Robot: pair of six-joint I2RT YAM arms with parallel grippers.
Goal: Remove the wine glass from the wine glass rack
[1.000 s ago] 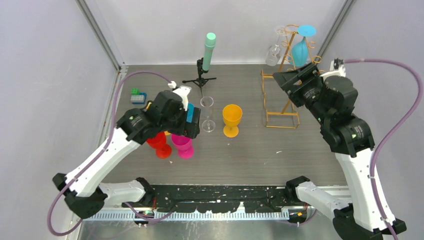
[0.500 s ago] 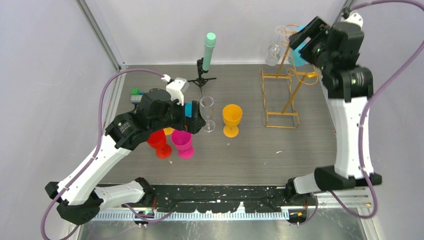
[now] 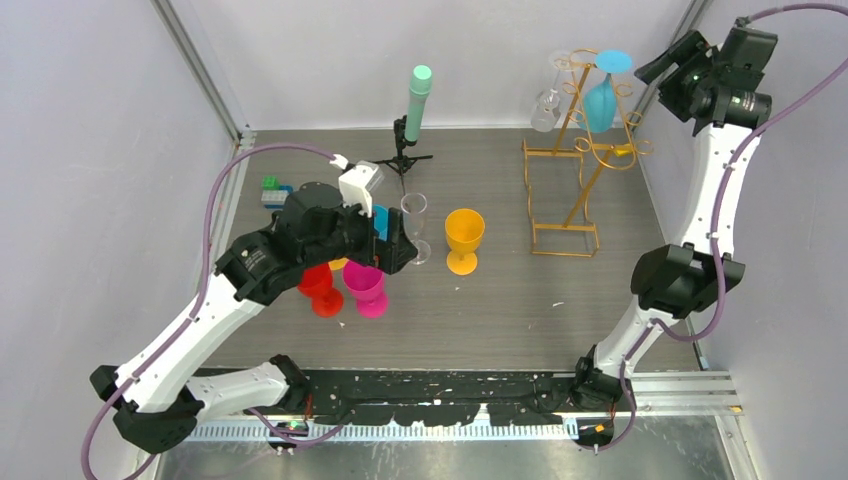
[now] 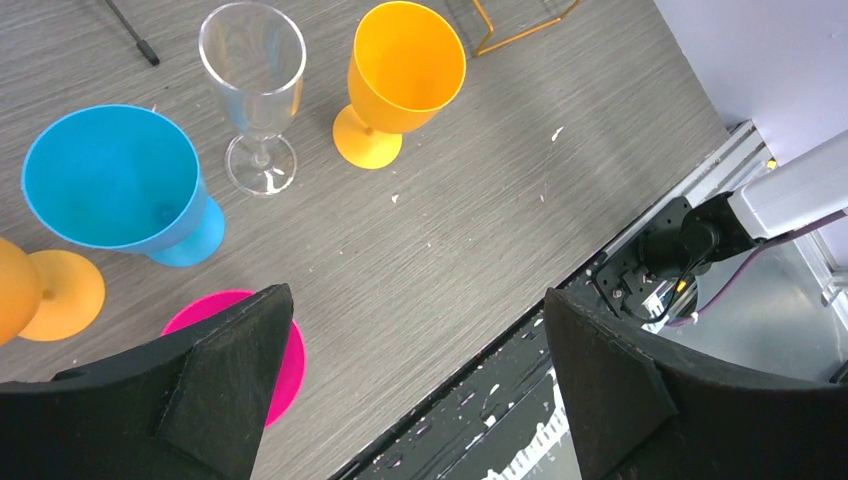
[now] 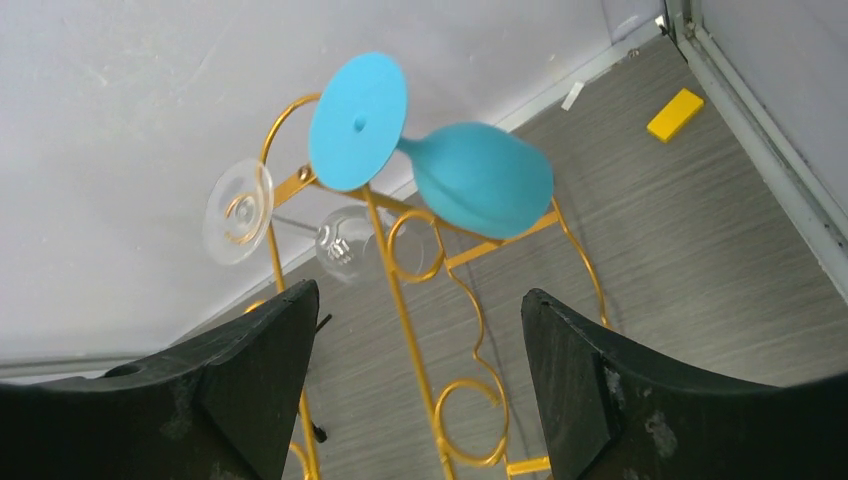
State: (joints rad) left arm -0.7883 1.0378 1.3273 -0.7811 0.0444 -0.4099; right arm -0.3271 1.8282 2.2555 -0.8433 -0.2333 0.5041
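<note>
Right gripper [image 5: 415, 340]: your jaws stand wide apart and empty, raised level with the rack's top, facing the hanging glasses.
Left gripper [image 4: 415, 350]: yours is spread too, holding nothing, above the cups.
Wine glass rack [image 3: 575, 160]: upright at the table's far right.
Blue wine glass [image 5: 480, 178]: hangs upside down from the rack's top.
Clear wine glass [image 5: 345, 248]: hangs upside down just beside it.
Below your left gripper: orange goblet [image 4: 400, 75], clear flute [image 4: 255, 80], blue cup [image 4: 110, 180].

The grey table [image 3: 520, 300] bears the wine glass rack [image 3: 566, 253] (gold wire), clear flute [image 3: 414, 225] and orange goblet [image 3: 464, 235].
</note>
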